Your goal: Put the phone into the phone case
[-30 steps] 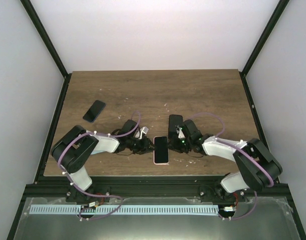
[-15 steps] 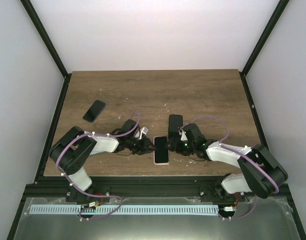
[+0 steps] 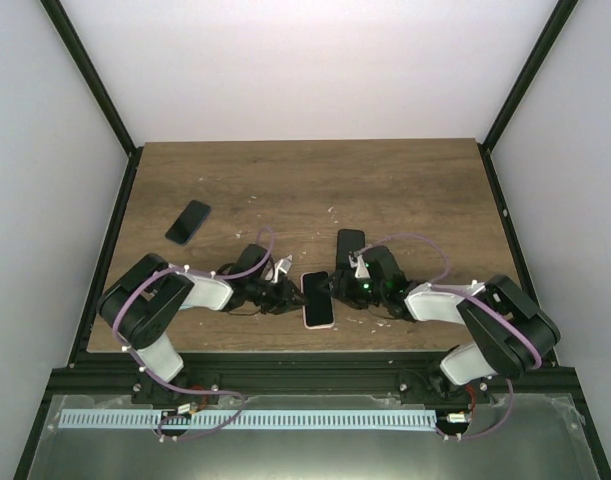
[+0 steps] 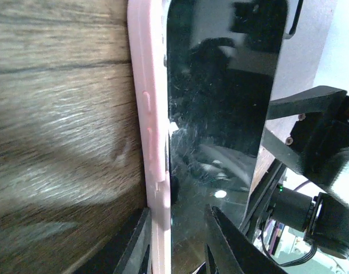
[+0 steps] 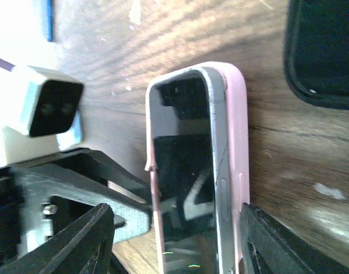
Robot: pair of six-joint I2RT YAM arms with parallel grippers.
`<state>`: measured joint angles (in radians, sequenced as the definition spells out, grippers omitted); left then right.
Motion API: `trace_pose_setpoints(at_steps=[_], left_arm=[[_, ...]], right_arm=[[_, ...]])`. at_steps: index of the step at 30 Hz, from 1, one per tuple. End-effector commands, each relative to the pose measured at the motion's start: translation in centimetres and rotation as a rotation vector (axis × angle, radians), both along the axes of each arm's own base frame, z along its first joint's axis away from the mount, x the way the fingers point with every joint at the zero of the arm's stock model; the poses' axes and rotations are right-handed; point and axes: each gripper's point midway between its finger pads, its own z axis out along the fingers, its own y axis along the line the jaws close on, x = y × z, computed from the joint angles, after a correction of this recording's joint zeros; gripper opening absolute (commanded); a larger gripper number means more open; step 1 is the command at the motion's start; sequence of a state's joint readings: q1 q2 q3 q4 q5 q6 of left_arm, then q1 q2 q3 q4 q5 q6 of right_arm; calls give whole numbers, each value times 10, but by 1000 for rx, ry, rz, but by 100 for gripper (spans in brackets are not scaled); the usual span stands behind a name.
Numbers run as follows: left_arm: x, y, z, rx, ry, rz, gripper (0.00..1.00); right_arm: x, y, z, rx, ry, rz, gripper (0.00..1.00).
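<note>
The phone (image 3: 318,292), with a dark screen, lies in the pink phone case (image 3: 319,322) near the table's front edge, between both grippers. My left gripper (image 3: 288,293) is at its left side. In the left wrist view one finger presses the case's outer wall (image 4: 154,142) and the other rests on the screen (image 4: 220,114), so my left gripper (image 4: 177,245) is shut on that edge. My right gripper (image 5: 180,240) stands open, its fingers wide on either side of the phone (image 5: 183,188). The phone's silver side (image 5: 220,171) shows above the pink case wall (image 5: 238,142).
A black phone (image 3: 188,221) lies at the table's left. Another black slab (image 3: 350,243) sits just behind my right gripper (image 3: 343,289) and shows at the top right of the right wrist view (image 5: 325,51). The table's front edge (image 3: 315,340) is close.
My right gripper has gone from shut to open and now straddles the phone. The cased phone has shifted slightly left and turned a little. The left gripper keeps its hold.
</note>
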<state>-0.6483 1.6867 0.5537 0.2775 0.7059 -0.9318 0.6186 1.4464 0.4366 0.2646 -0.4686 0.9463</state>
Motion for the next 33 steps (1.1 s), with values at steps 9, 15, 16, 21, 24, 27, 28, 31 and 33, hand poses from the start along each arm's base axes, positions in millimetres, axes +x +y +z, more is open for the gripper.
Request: trace_pose_setpoints(at_steps=[9, 15, 16, 21, 24, 27, 28, 31, 33], left_arm=[[-7, 4, -7, -2, 16, -3, 25], [-6, 9, -12, 21, 16, -1, 24], [-6, 10, -11, 16, 19, 1, 24], [-2, 10, 0, 7, -4, 7, 26], [2, 11, 5, 22, -27, 13, 30], [5, 12, 1, 44, -22, 21, 32], [5, 11, 0, 40, -12, 23, 32], [3, 12, -6, 41, 9, 35, 32], [2, 14, -8, 45, 10, 41, 32]], right_arm=[[-6, 34, 62, 317, -69, 82, 61], [0, 14, 23, 85, -67, 44, 60], [2, 9, 20, 43, -81, 35, 59], [13, -14, 17, -110, -150, -21, 52], [12, -17, 17, -122, -164, -14, 54], [7, -13, 8, -115, -129, 17, 59], [5, -11, 4, -103, -116, 28, 59], [-3, -6, -7, -75, -81, 52, 59], [-7, -1, -10, -78, -69, 67, 59]])
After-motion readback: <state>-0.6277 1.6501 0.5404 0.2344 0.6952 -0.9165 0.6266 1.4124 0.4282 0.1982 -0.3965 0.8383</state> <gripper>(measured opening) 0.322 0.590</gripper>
